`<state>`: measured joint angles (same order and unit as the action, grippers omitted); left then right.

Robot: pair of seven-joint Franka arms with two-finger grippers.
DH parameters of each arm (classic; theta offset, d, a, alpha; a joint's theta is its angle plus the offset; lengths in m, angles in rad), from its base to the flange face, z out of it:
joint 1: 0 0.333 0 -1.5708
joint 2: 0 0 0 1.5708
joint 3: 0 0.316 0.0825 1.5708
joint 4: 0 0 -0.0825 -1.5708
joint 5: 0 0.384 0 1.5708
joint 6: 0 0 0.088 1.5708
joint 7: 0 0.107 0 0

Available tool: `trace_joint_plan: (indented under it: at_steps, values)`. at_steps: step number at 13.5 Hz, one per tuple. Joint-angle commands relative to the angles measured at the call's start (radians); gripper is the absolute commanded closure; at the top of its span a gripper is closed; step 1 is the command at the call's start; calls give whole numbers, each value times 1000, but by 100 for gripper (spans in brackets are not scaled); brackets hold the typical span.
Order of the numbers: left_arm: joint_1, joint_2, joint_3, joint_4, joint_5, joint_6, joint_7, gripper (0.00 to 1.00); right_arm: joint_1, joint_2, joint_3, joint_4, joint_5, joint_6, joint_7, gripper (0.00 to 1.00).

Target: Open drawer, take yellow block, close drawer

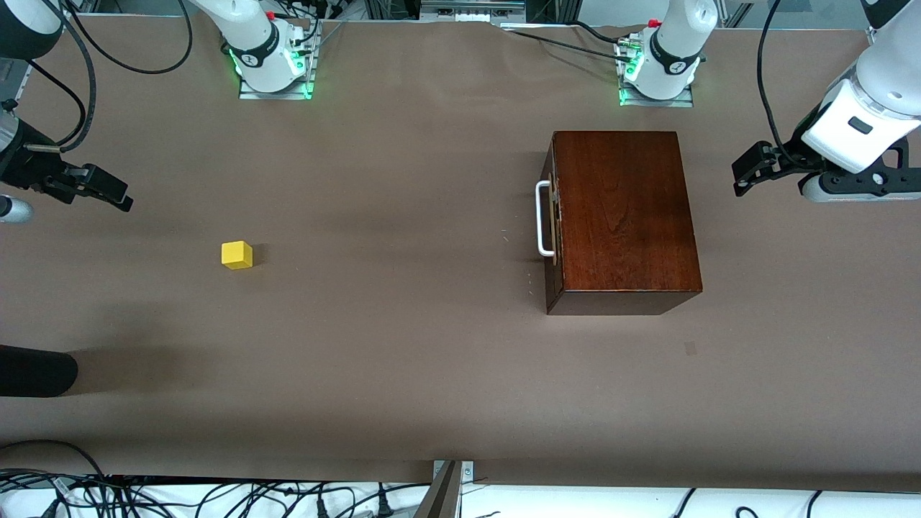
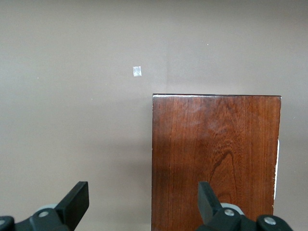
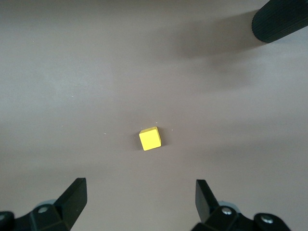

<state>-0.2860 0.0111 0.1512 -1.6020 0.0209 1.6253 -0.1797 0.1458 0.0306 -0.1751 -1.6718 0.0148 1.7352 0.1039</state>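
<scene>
The mahogany box (image 1: 622,208) stands on the table toward the left arm's end. Its drawer (image 1: 552,216) is pushed in, with the white bar handle (image 1: 543,219) facing the right arm's end. The yellow block (image 1: 237,255) lies on the bare table toward the right arm's end, apart from the box. My left gripper (image 1: 748,176) is open and empty, up beside the box; the left wrist view shows its open gripper (image 2: 142,202) and the box top (image 2: 216,159). My right gripper (image 1: 108,191) is open and empty; in its wrist view the gripper (image 3: 139,199) is above the block (image 3: 150,138).
A dark cylinder (image 1: 36,370) juts in at the table's edge, nearer the front camera than the block; it also shows in the right wrist view (image 3: 281,19). A small tape mark (image 1: 690,349) lies near the box. The arm bases (image 1: 273,57) stand farthest from the front camera.
</scene>
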Motion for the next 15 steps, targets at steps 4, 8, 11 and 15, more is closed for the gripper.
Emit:
trace_joint_plan:
  at_steps: [4,8,11,15]
  values:
    - [33,7,4,27,2,-13,23,0,-11,-3,5,27,-4,-22,-4,0]
    - [44,6,4,25,2,-16,25,0,-11,-3,5,32,-2,-22,-1,0]
    - [45,0,5,24,2,-24,25,0,-11,-3,6,32,-2,-22,2,0]
    - [59,0,4,25,2,-28,26,0,-11,3,6,30,-1,-23,2,0]
